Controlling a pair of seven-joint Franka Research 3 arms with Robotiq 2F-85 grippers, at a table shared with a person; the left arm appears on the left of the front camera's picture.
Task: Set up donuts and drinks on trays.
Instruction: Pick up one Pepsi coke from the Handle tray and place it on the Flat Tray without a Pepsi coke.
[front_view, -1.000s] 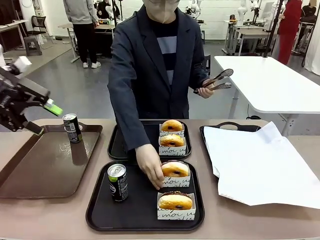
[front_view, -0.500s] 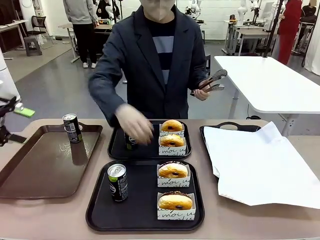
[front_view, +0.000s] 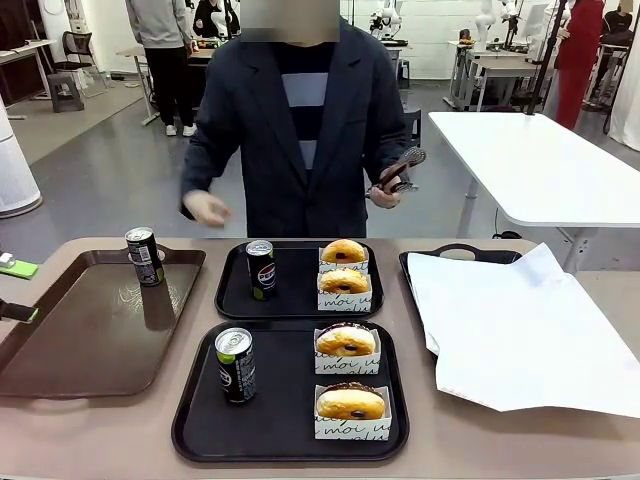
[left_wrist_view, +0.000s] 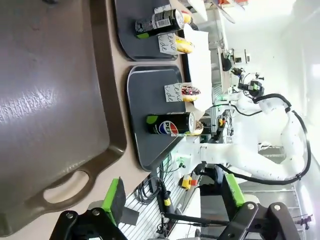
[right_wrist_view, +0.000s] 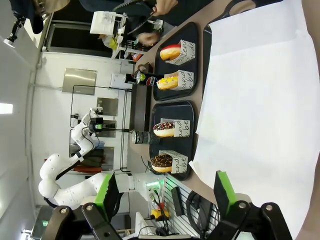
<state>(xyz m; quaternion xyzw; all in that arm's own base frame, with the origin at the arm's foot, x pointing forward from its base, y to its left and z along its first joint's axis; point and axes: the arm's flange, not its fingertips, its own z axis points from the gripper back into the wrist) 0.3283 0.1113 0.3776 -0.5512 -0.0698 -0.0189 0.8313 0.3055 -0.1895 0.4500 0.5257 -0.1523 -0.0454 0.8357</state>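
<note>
Black square trays hold slim cans and sleeved donuts.

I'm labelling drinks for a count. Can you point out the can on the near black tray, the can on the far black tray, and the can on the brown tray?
Near-tray can (front_view: 236, 366): front view, its black side.
Far-tray can (front_view: 262, 270): front view, its logo.
Brown-tray can (front_view: 144, 257): front view, its side.

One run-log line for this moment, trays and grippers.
near tray: one can, two donuts | far tray: one can, two donuts | brown tray: one can | left gripper: open, empty | right gripper: open, empty
</note>
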